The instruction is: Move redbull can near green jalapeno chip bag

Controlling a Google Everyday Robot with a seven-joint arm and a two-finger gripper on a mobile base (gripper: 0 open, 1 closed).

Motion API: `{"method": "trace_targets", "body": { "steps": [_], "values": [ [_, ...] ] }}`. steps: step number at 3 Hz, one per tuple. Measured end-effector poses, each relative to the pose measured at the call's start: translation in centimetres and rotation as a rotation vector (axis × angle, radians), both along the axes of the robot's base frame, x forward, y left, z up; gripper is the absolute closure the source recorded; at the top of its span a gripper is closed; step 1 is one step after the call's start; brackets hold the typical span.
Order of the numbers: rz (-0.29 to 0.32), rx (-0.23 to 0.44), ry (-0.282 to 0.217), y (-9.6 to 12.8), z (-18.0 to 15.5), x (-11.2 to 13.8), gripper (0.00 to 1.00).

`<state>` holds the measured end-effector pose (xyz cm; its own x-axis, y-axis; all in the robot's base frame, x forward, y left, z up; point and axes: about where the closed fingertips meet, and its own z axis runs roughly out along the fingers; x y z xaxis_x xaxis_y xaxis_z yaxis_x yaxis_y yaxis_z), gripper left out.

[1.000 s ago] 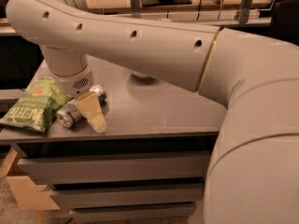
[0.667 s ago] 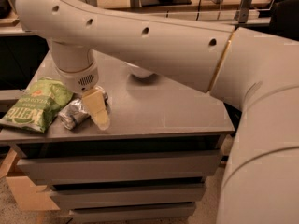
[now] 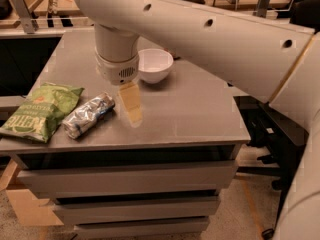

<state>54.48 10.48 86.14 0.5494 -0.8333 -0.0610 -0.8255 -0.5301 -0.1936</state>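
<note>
The redbull can (image 3: 89,115), slim and silver with dark blue patches, lies on its side on the grey table (image 3: 190,114). Its left end rests right beside the green jalapeno chip bag (image 3: 41,110), which lies flat at the table's left front corner. My gripper (image 3: 130,109) hangs from the white wrist just right of the can and above the table. It is open and holds nothing. One pale yellow finger (image 3: 129,100) shows, apart from the can.
A white bowl (image 3: 154,65) stands behind the gripper near the table's middle back. My big white arm (image 3: 215,39) crosses the upper right. Drawers (image 3: 130,179) are under the table front. Shelving and clutter stand behind.
The gripper has drawn away from the can and risen, moving slightly right and back. The can still lies beside the chip bag.
</note>
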Motion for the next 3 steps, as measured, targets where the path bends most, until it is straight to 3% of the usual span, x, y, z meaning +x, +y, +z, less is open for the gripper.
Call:
{"method": "trace_targets", "body": {
  "steps": [2,3],
  "values": [
    [-0.189,0.021,0.059,-9.2,-1.4,1.6,0.0],
    [-0.195,0.022,0.059,-9.5,-1.4,1.6,0.0]
  ]
}}
